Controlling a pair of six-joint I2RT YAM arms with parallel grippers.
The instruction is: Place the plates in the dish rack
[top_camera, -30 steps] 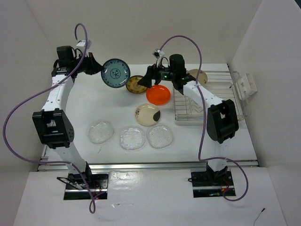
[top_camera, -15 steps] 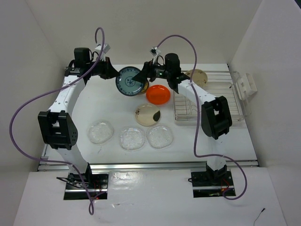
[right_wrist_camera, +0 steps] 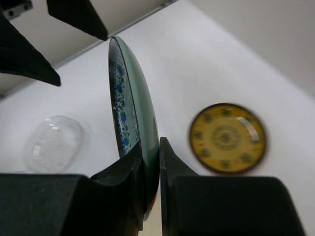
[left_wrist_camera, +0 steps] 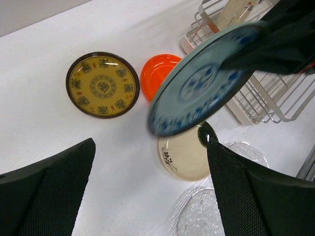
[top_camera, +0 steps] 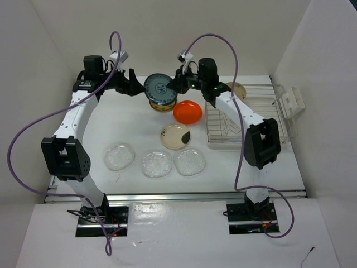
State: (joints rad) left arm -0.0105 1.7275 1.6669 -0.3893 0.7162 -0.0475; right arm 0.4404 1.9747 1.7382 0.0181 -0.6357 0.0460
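At back of table (top_camera: 128,123), above brown gold-patterned round plate (top_camera: 162,103): my right gripper (right_wrist_camera: 150,162) clamped on rim of teal patterned round plate (right_wrist_camera: 133,118), 2 pads pinching it, plate standing on edge. My left gripper (top_camera: 131,84) spread wide, just left of plate, touching nothing. Silver wire dish rack (top_camera: 223,137) lies to my right, on holding arm's own side, 1 tan plate (top_camera: 237,89) at its far end. Judgement: swing right, keep plate upright, line edge with divider slots.

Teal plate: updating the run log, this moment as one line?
teal plate: in air, in right claw | left claw: open, empty | rack: tan plate
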